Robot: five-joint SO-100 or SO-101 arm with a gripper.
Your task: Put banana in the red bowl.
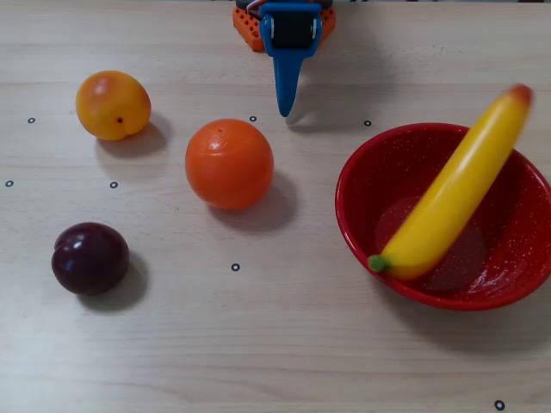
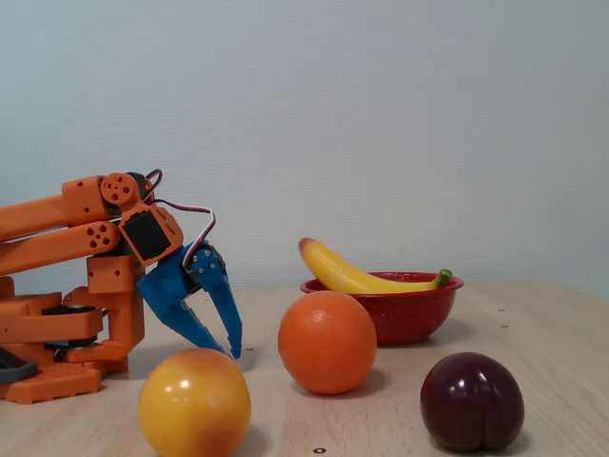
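The yellow banana (image 1: 452,194) lies slanted in the red bowl (image 1: 379,163) at the right of the overhead view. Its green tip sits low by the bowl's near-left rim and its reddish tip sticks out over the far rim, slightly blurred. In the fixed view the banana (image 2: 357,278) rests across the bowl (image 2: 409,319), with its reddish end raised to the left. My blue gripper (image 1: 282,110) is folded back by the arm base, well left of the bowl. The gripper (image 2: 230,352) points down at the table, shut, holding nothing.
An orange (image 1: 229,163) sits mid-table, a yellow-orange fruit (image 1: 113,105) at far left and a dark plum (image 1: 89,257) at near left. The orange arm base (image 2: 57,333) fills the left of the fixed view. Small black dots mark the wooden table.
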